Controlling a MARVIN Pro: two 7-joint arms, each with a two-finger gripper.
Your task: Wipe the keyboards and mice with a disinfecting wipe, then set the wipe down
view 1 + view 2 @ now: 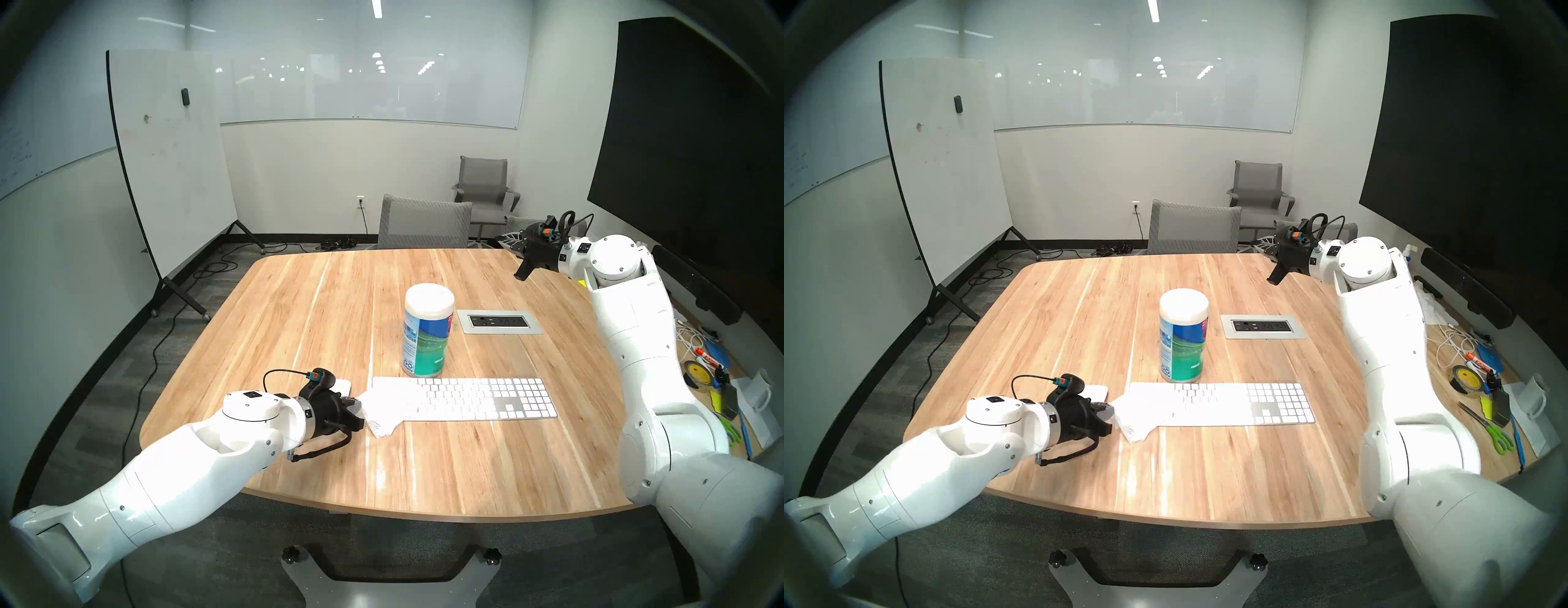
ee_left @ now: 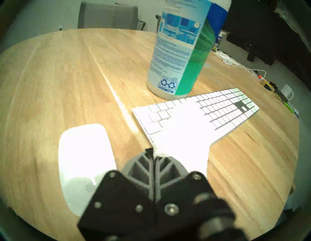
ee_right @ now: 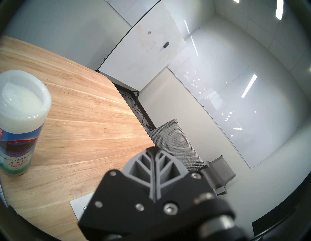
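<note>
One canister (image 3: 18, 121), white lid, blue-green label reads "DISINFECTING WIPES 3-IN-1", stands on wood-grain table (image 1: 297, 322). One flat white keyboard (image 1: 488, 399). One thin crumpled white wipe (image 1: 384, 409) drapes its left end, spilling onto table. One glossy white mouse (image 2: 84, 151) just left. Left gripper (image 1: 358, 407) jaws together, pinching wipe's edge. Right gripper (image 1: 522, 271) jaws together, empty, raised over the table's far right edge.

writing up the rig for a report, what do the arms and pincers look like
Both arms are glossy white, rounded shells with small screws. Each ends in a black wrist block with an orange-teal plug and looped black cable. The left pincer and right pincer have grey, ribbed, leaf-patterned fingers.
</note>
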